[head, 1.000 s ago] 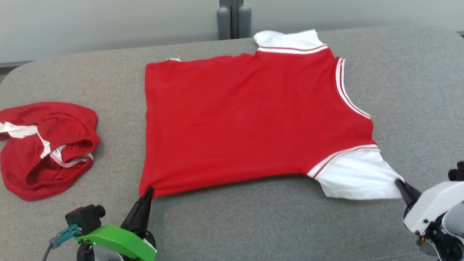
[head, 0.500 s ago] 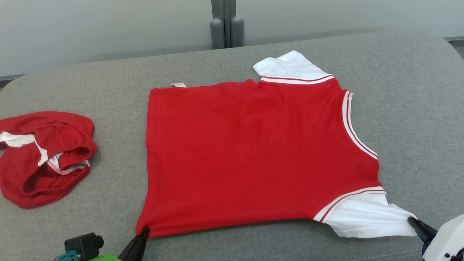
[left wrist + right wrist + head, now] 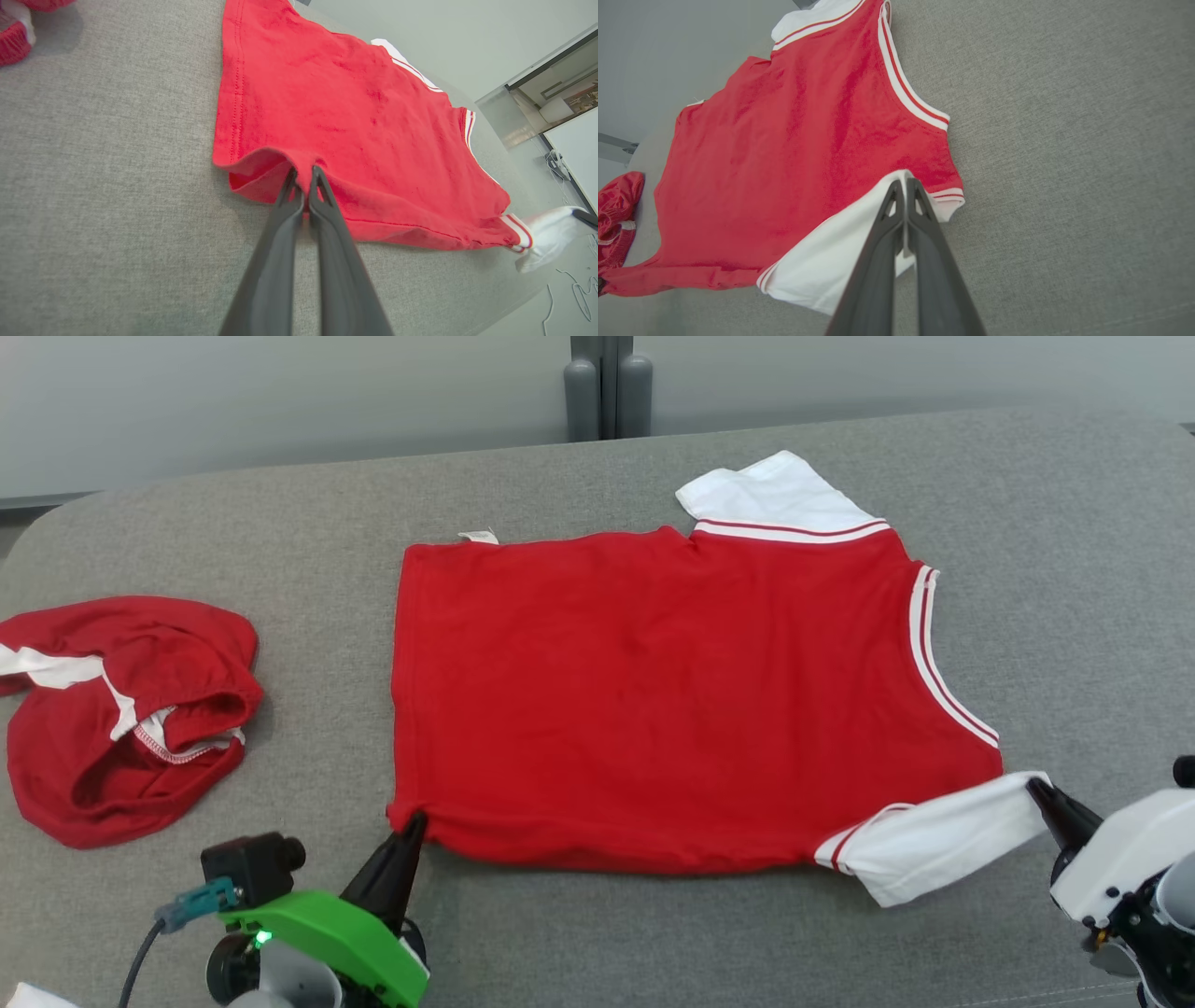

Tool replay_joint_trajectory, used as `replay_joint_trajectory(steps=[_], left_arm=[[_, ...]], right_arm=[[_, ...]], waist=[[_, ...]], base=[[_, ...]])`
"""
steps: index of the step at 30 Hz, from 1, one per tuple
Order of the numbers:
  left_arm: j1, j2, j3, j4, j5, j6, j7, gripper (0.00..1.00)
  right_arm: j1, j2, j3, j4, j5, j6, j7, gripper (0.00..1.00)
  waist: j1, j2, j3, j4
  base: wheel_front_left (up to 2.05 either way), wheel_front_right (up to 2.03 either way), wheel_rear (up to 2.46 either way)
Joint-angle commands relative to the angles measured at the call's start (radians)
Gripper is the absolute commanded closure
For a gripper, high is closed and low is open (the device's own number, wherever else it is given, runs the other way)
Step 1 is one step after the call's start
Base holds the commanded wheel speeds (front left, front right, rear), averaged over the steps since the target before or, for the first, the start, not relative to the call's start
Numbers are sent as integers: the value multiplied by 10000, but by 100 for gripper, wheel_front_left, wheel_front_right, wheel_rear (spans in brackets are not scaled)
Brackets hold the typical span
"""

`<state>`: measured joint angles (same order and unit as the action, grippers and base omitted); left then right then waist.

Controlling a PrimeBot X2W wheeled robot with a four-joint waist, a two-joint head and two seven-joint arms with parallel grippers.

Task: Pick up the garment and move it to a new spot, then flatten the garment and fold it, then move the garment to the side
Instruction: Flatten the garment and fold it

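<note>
Both near corners of the red shirt (image 3: 653, 691) have come up a little higher off the grey cushion (image 3: 597, 943) since half a second ago. Its near edge now curls inward, and the white near sleeve (image 3: 934, 845), spread wider before, is drawn into a narrow raised band.

At the lower left of the frame the left gripper (image 3: 411, 823) is pinched tight on the shirt's hem corner, with red cloth bunched between its fingers. At the lower right the right gripper (image 3: 1036, 789) is clamped just as tight on the tip of the near sleeve.

Beyond them the rest of the shirt lies flat across the middle of the frame, its striped neckline toward the right. A crumpled red garment (image 3: 121, 709) sits at the left edge, well apart from the shirt. A small white tag (image 3: 478, 536) shows at the shirt's far left corner, and the far sleeve (image 3: 775, 499) lies at the upper centre-right. Two grey posts (image 3: 607, 392) stand at the top centre, past the cushion.
</note>
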<state>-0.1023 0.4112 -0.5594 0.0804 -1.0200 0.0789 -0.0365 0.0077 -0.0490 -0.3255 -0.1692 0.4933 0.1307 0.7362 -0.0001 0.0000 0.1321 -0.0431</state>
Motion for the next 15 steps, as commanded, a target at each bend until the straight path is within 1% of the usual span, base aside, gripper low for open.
replay_joint_trajectory(steps=[1,3,5,8,13,15], left_arm=[[-405,-150,7,162,31,-83,21,100],[-841,-268,-6,431,100,-92,82,100],[-1248,-420,-7,772,125,-101,152,100],[-1781,-599,51,1318,203,0,105,100],[-2599,-683,-122,2204,715,-28,-66,100],[-2847,-702,-194,2543,865,-56,-115,100]], right_arm=[[-343,-25,99,110,-127,0,-67,100],[-800,-34,155,211,-290,0,-174,100],[-1250,-25,282,328,-690,0,-288,100],[-1920,-25,526,591,-1157,0,-452,100],[-2960,-102,862,1110,-1738,0,-1069,100],[-3170,-150,1023,1355,-1797,0,-1225,100]], waist=[[1,0,61,34],[1,0,142,41],[1,0,251,35],[1,0,406,4],[1,0,745,-20],[1,0,867,-6]], base=[[0,0,0],[0,0,0],[0,0,0],[0,0,0],[0,0,0],[0,0,0]])
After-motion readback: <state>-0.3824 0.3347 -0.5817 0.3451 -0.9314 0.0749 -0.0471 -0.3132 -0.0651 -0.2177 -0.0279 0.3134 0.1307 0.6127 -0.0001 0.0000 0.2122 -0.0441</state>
